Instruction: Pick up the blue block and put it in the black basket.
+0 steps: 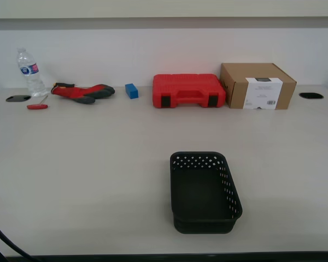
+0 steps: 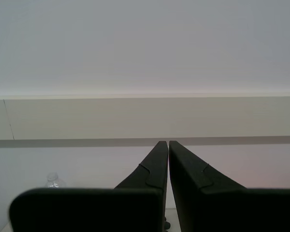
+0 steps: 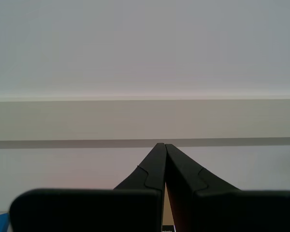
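Note:
The black basket (image 1: 205, 192) stands empty on the table, near the front edge and a little toward the exterior view's right. The task's blue block stands near the back, between the gloves and the red case. My first gripper (image 2: 168, 141) is shut with nothing between its jaws and points at the wall. My second gripper (image 3: 162, 143) is likewise shut, empty and aimed at the wall. Neither arm shows in the exterior view.
Along the back wall stand a water bottle (image 1: 30, 71), a red-handled tool (image 1: 37, 106), red and black gloves (image 1: 82, 91), a small blue cube (image 1: 132, 90), a red plastic case (image 1: 188, 90) and a cardboard box (image 1: 257, 85). Cable holes (image 1: 310, 95) sit at both back corners.

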